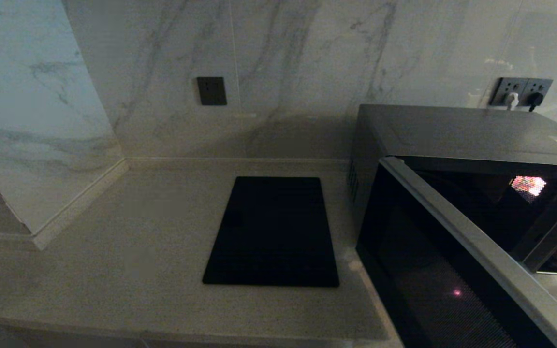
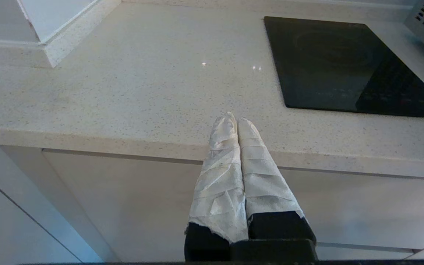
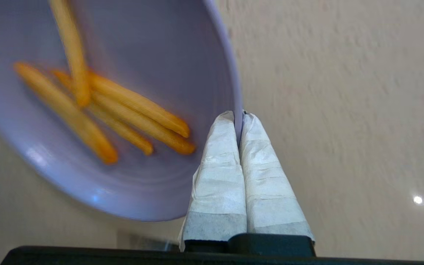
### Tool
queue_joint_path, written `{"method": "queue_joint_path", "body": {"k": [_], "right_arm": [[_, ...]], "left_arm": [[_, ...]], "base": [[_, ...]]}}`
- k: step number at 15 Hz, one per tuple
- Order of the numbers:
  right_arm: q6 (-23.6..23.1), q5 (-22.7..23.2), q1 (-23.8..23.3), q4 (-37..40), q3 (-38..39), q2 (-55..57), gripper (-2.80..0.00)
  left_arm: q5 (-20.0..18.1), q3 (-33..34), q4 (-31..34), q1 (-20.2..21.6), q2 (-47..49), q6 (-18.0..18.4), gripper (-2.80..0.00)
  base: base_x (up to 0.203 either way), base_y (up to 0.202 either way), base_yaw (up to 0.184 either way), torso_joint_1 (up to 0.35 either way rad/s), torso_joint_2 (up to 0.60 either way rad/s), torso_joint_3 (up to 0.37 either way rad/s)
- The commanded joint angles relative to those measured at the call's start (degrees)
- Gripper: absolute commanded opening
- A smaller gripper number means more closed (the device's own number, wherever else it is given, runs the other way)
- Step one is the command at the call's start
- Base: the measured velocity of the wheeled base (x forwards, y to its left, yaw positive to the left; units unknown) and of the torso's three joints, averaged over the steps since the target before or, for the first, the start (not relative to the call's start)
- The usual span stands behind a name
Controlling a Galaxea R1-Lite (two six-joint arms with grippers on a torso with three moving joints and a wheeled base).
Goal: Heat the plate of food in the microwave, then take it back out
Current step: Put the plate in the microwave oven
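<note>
- Right gripper (image 3: 238, 119): clamped on the rim of the plate of food (image 3: 98, 110), fingers (image 3: 219, 165) pressed together with only the thin lilac edge between them. Seen in the right wrist view alone.
- Plate of food: held by its edge over the pale table (image 3: 344, 110), tilted in that view; orange-tan sticks gathered in the middle of the dish. In the head view, only a pale sliver at the lower right corner, probably the same plate.
- Microwave (image 1: 452, 130): on the table's right side, door (image 1: 428, 270) swung open toward the front, cavity dark, button panel at far right.
- Flat black slab (image 1: 273, 232): on the table just left of the microwave; not part of the step.
- Left gripper (image 2: 237, 125): parked above the table's front edge, fingers shut together, holding nothing.
- Step judged: carrying the plate into the open cavity.
- Handling advice, as judgement: level the plate before moving, since a one-sided rim pinch lets it sag and the sticks slide; keep the clamp firm; clear the open door's edge; travel slowly; set down flat before releasing.
</note>
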Motion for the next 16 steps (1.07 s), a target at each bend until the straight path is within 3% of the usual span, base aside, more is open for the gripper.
{"method": "queue_joint_path", "body": {"k": [1, 11, 16], "right_arm": [[0.1, 0.4, 0.0, 0.1, 3.9, -6.1, -2.80], [-4.3, 3.0, 0.6, -0.2, 21.0, -18.2, -2.80], [-10.0, 9.9, 1.0, 0.1, 23.9, -21.7, -2.80]], "left_arm": [[0.0, 0.0, 0.0, 0.0, 0.1, 0.0, -2.80], [0.0, 0.0, 0.0, 0.0, 0.0, 0.0, -2.80], [0.0, 0.0, 0.0, 0.0, 0.0, 0.0, -2.80]], "base": [[0.000, 0.000, 0.000, 0.000, 0.00, 0.000], [0.000, 0.000, 0.000, 0.000, 0.00, 0.000], [0.000, 0.000, 0.000, 0.000, 0.00, 0.000]]}}
